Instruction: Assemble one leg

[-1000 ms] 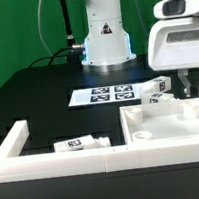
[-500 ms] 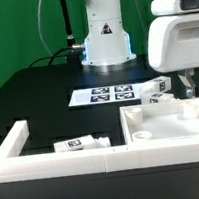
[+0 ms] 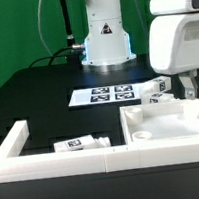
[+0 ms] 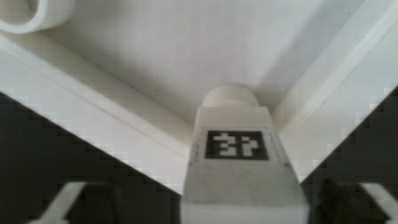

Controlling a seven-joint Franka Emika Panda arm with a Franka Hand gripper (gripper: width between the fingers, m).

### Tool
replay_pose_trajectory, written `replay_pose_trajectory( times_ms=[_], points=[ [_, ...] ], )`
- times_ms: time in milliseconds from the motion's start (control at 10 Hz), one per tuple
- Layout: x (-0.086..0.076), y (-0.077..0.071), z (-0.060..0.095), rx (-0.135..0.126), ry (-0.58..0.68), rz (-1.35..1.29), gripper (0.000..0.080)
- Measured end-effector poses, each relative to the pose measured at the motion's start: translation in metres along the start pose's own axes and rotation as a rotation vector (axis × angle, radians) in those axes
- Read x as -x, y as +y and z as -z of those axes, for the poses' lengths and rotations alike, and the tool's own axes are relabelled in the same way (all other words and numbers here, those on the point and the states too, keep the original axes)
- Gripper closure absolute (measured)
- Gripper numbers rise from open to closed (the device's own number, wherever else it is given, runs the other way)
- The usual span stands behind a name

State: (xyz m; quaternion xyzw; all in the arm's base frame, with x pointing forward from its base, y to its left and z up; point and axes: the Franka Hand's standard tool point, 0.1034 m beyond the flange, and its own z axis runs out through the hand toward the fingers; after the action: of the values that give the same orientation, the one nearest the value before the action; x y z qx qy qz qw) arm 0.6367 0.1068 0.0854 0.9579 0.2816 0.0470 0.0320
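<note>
Two dark fingers point(image 4: 71, 200) stand wide apart, and the leg point(image 4: 233, 150) sits squarely in the gap between them, tag up to the camera, with clear space on either side. So the claw point(image 4: 222, 192) is spread open and grips nothing yet. Over the last second the arm creeps only a touch in the exterior view, while the spare legs point(image 3: 81, 143) stay exactly where they were; nothing has been lifted. That reads as fine lining-up over the leg, not a grab. The leg seems to rest on the white panel point(image 4: 160, 60) just under the claw, close to a corner of it, with a round hole point(image 4: 32, 12) well beyond the fingertips. By my judgement the next call is to squeeze at this height. An off-centre close could nudge or tip the leg.
</note>
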Motion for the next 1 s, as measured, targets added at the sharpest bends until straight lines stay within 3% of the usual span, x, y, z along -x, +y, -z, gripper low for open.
replay_pose_trajectory(
  times_ms=[100,200,300,600,1000],
  points=[
    [0.0001,0.0,-0.0001,0.0,0.0,0.0,0.0395],
    [0.0001,0.0,-0.0001,0.0,0.0,-0.014,0.0395],
    [-0.0005,-0.0002,0.0007,0.0,0.002,-0.018,0.0507],
    [-0.0014,-0.0023,0.0008,-0.003,0.004,-0.321,0.0507],
    [-0.0022,-0.0043,-0.0008,-0.038,0.013,-0.878,0.0508]
  ],
)
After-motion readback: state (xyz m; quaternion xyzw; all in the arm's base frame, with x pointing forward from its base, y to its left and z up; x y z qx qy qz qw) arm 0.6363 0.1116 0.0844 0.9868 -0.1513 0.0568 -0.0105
